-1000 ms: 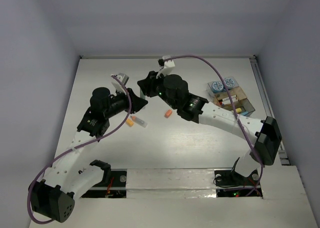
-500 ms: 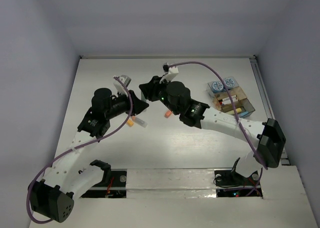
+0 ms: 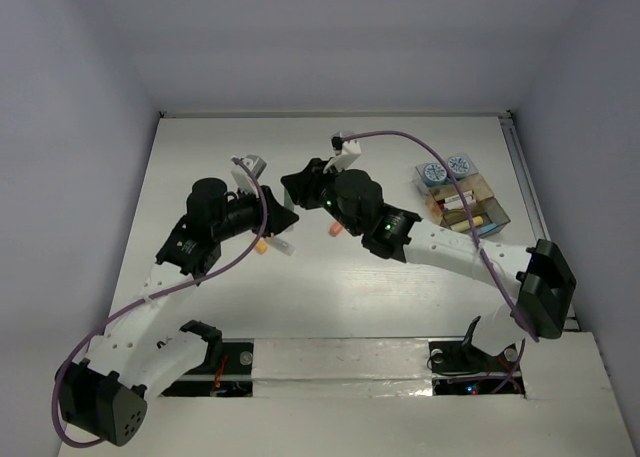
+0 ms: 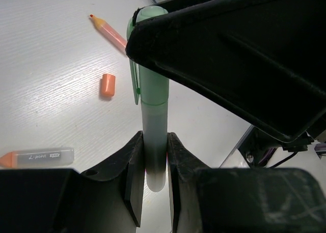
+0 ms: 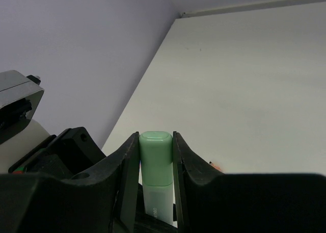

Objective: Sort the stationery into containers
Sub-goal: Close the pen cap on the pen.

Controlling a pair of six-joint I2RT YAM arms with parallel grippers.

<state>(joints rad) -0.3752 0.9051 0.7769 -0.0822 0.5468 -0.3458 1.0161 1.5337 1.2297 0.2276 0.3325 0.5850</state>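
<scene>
- Your left hand [image 4: 154,159] was clamped on the lower barrel of a green marker [image 4: 153,105], with a finger pressed against each side of it.
- Your right hand [image 5: 156,164] was closed on the other end of that marker, and its two fingers squeezed the cap.
- So the marker was held between both hands above the middle of the tabletop [image 3: 400,297]. It was partly visible to the top camera between the two grippers.
- The marker looked pale mint green. It had a rounded, flat-topped cap and a slim clip of the same green running down one side.
- Below the cap joint the barrel was lighter and slightly see-through, and it darkened where the left fingers covered it.
- On the tabletop under the hands lay a short orange stick [image 4: 107,85], well apart from the marker.
- A pink pencil [image 4: 113,34] with a yellow end and a red tip lay beyond the stick, partly hidden behind the green cap.
- A clear-capped marker [image 4: 38,157] with an orange tip and a printed label lay flat beside the left hand.
- The clear divided tray [image 3: 484,189] with its brownish base sat at the right side of the tabletop, well apart from both hands.
- Two blue-and-white patterned rolls [image 3: 445,169] sat at its far end, and a few sticks lay in the nearer compartments. You could not tell their colours.
</scene>
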